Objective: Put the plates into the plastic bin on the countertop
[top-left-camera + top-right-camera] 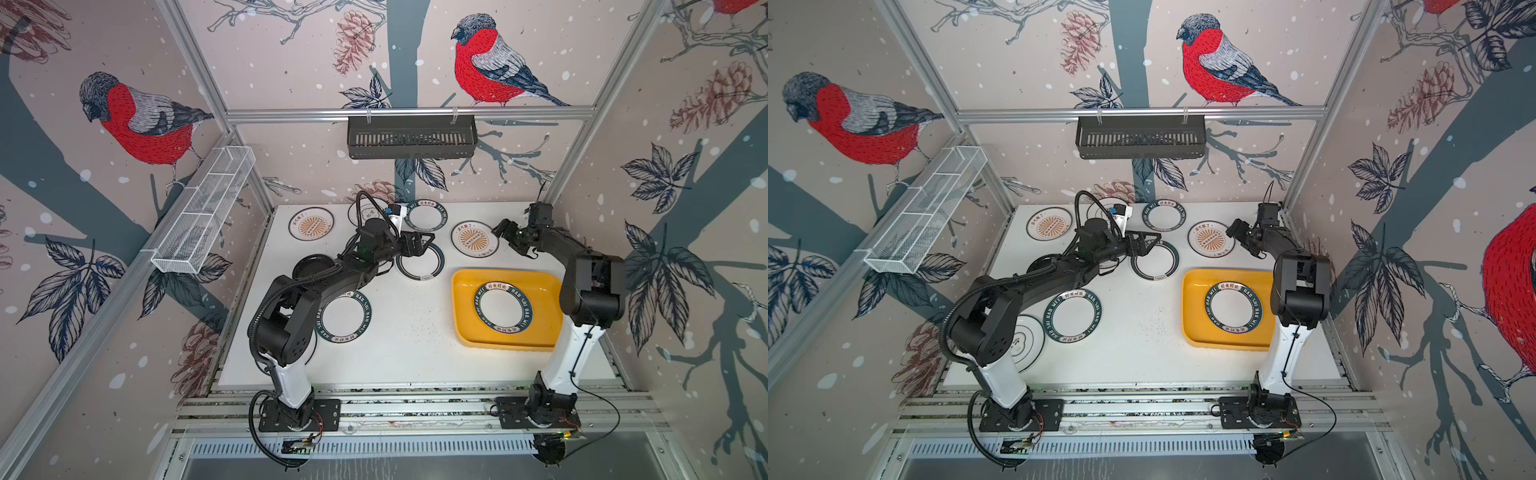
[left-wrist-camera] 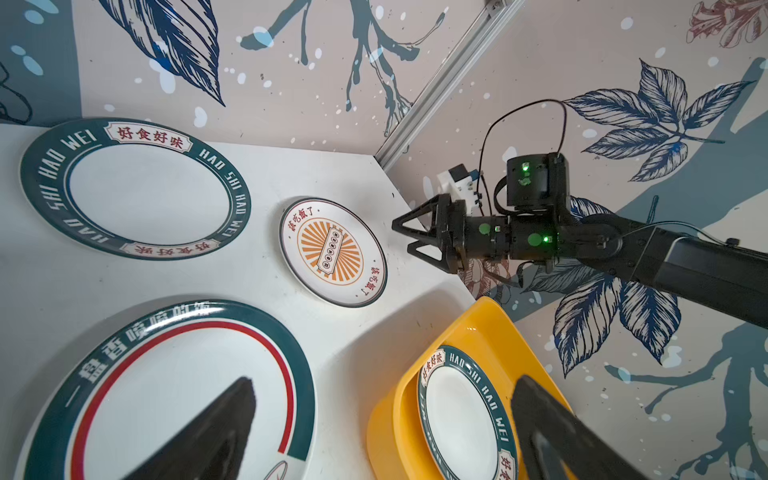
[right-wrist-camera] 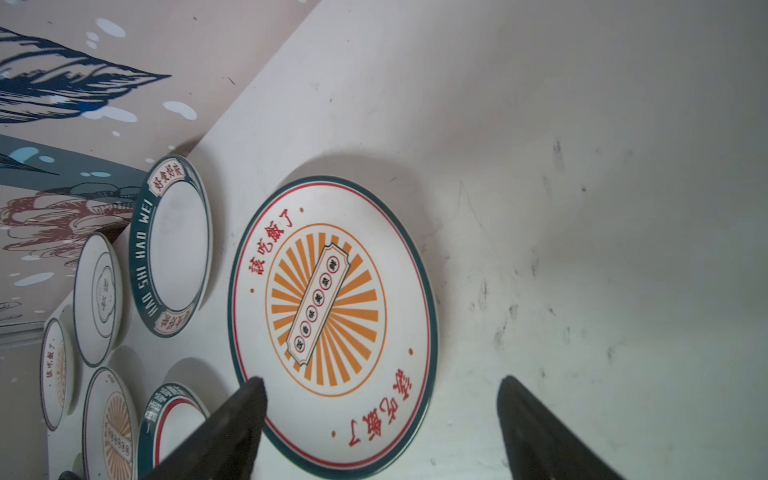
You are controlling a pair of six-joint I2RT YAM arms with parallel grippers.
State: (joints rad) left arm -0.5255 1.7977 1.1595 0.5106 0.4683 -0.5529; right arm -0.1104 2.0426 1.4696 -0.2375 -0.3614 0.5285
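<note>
Hovering empty with jaws spread, the right end effector (image 2: 401, 237) straddles the right rim of the sunburst plate (image 3: 328, 307), which lies flat on the tabletop (image 1: 407, 332) just beyond the far edge of the plastic bin (image 1: 463, 307) at near right. That low rim gives little purchase: a jaw scraping past would shove the plate leftward, and a thin pinch could let it tilt and drop. One green-lettered plate (image 1: 503, 307) lies in the bin. The left end effector (image 1: 429, 244), also open, hangs over a red-banded plate (image 1: 420, 266); converging arms could clash.
</note>
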